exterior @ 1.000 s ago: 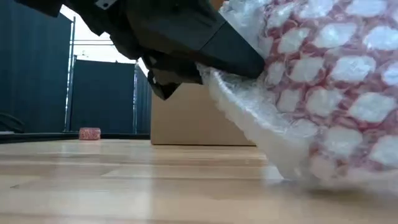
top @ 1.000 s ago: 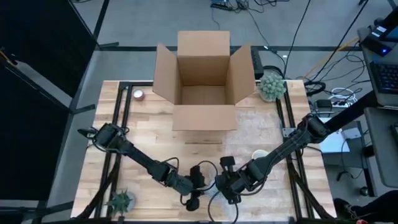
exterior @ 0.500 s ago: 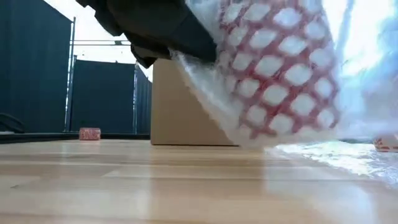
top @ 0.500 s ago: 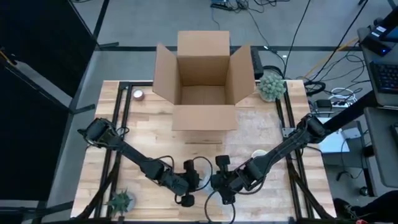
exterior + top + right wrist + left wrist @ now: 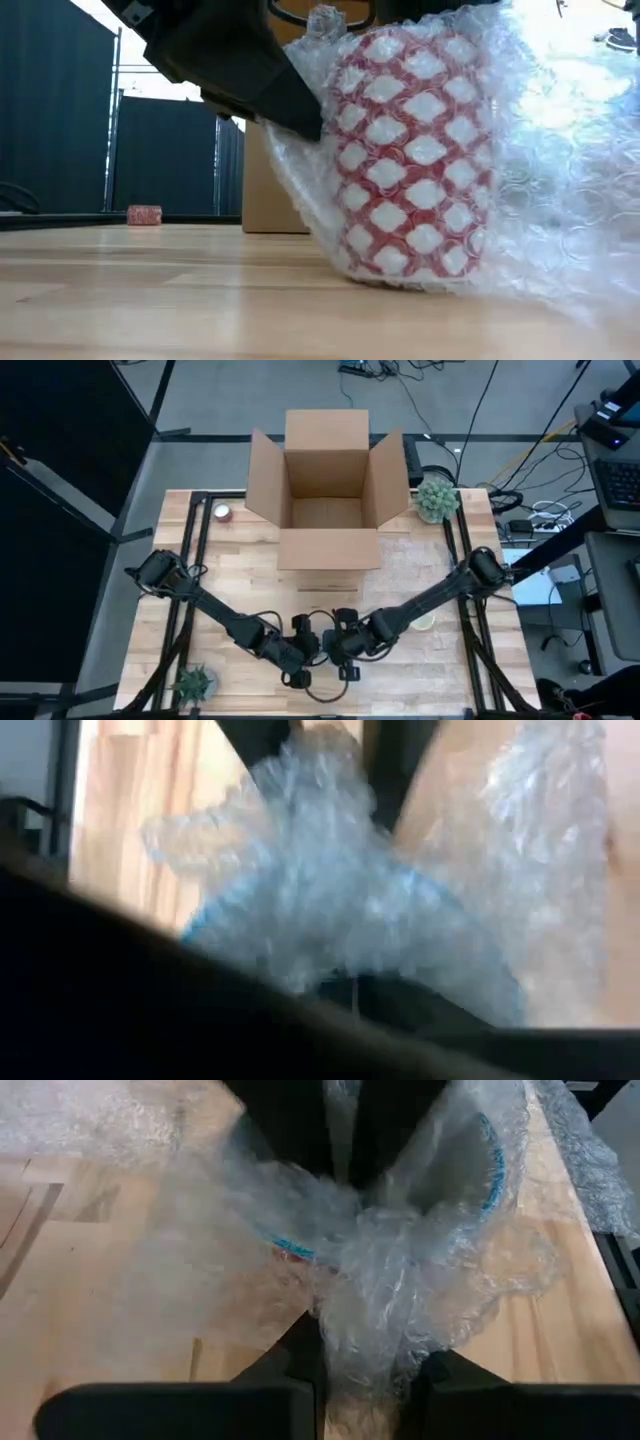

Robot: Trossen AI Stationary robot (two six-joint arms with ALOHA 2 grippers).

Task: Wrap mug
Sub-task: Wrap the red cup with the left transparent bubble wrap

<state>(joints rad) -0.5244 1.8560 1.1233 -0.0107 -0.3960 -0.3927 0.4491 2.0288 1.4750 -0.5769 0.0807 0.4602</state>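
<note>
A red-and-white lattice mug [image 5: 410, 170] stands upright on the table near the front edge, with clear bubble wrap [image 5: 560, 200] around it. In the left wrist view its blue rim [image 5: 487, 1160] shows through the wrap. My left gripper [image 5: 300, 652] is at the mug's left and is shut on bunched wrap. My right gripper [image 5: 345, 643] faces it from the right. Its two dark fingers [image 5: 395, 1125] are closed on wrap at the far side of the mug's mouth. My left gripper pinches a gathered bunch of bubble wrap [image 5: 365, 1315] between its two fingers, several layers, above the mug's mouth on its left side. The wrap runs slack from there over the mug, whose base rests on the table. My right gripper pinches a strip of the bubble wrap [image 5: 340, 1110] between its fingers at the opposite side of the mug's mouth, coming from the table's right. The right wrist view shows only the bunched wrap [image 5: 300, 890], so the exact spot stays unclear.
An open cardboard box [image 5: 330, 490] stands at the far middle, with a small plant [image 5: 435, 497] to its right. Another plant [image 5: 195, 682] is at the near left corner, a small red roll [image 5: 222, 512] at the far left and a pale round item [image 5: 425, 622] by the right arm.
Both grippers have moved toward the table's left with the wrapped mug. The mug was tilted, then lifted clear of the table. Now it stands upright on its base, farther left, and the wrap trails to its right.
</note>
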